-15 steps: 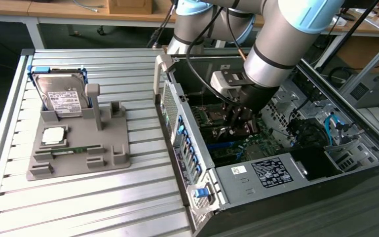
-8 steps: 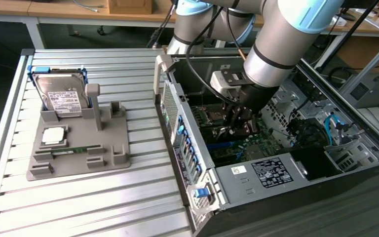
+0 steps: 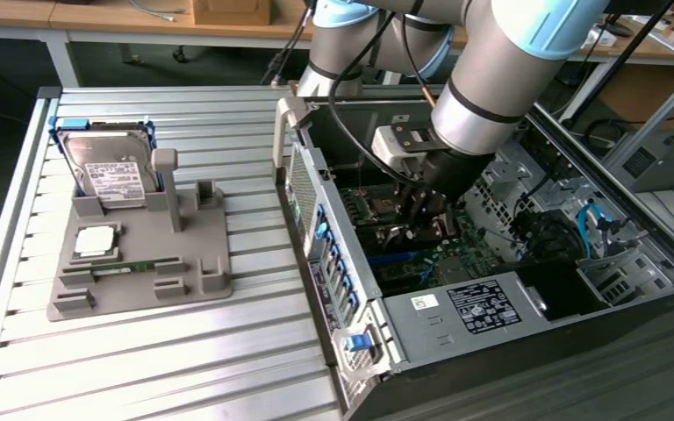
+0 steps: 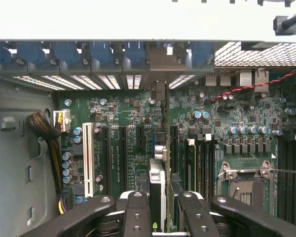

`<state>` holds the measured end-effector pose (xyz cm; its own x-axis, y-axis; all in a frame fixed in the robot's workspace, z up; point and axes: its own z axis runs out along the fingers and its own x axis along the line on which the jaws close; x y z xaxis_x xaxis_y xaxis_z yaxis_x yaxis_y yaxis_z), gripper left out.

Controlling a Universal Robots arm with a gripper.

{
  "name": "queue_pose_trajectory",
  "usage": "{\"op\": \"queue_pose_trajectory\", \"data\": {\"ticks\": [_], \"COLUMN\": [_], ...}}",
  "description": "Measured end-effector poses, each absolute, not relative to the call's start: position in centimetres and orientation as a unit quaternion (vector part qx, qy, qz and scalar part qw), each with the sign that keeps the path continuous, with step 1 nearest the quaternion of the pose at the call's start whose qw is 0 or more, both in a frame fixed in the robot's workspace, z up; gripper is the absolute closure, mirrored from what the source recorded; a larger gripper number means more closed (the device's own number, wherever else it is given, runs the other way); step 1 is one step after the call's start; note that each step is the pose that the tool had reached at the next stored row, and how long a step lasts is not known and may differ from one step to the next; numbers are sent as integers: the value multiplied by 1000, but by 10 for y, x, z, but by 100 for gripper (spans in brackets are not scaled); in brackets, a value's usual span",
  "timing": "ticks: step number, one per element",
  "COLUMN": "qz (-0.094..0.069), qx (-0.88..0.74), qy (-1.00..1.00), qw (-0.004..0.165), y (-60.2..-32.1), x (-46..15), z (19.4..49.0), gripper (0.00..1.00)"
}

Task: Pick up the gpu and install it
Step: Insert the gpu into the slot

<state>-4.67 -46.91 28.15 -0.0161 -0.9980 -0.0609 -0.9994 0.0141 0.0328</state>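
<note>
While the jaws stand narrowed on the gpu [image 4: 158,190], gripping it edge-on from both sides, I log the scene as follows.

Item, nearest: gpu, one. It hangs inside the computer case [image 3: 309,189], over the motherboard [image 4: 133,118], between the dark expansion slots and the memory slots [image 4: 200,165]. I cannot tell whether its lower edge touches the board.

Hazards, as I judge them:
- The card's edge may be out of line with a slot. Pressing it down then could bend the card or scrape nearby parts.
- The grip sits on a thin edge, so a sideways push could tilt the card in the jaws.
- The metal bracket could catch on the rear wall of the case if the card comes in skewed.
- The processor socket [image 4: 244,185] lies open near the card. A slip toward it could damage it.

Count, moving outward:
- White expansion slot [image 4: 89,158], one. There are about three dark ones beside it, though I am unsure of that number.
- Power supply [image 3: 477,303], one.
- Arm [image 3: 490,96], one, reaching down into the case.
- Counter [image 3: 197,351], one, carrying one grey fixture [image 3: 138,285] well apart from the case, toward the exterior view's left.
- On the fixture: hard drive [image 3: 109,171], one, standing upright. Processor chip [image 3: 96,239], one. Memory stick [image 3: 138,264], one.
</note>
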Motion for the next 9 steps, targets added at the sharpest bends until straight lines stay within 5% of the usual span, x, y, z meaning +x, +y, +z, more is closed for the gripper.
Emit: {"op": "queue_pose_trajectory", "data": {"ticks": [9], "qz": [33], "qx": [-701], "qy": [712], "qw": [10], "y": [-468], "x": [-48], "z": [281], "gripper": [73]}}
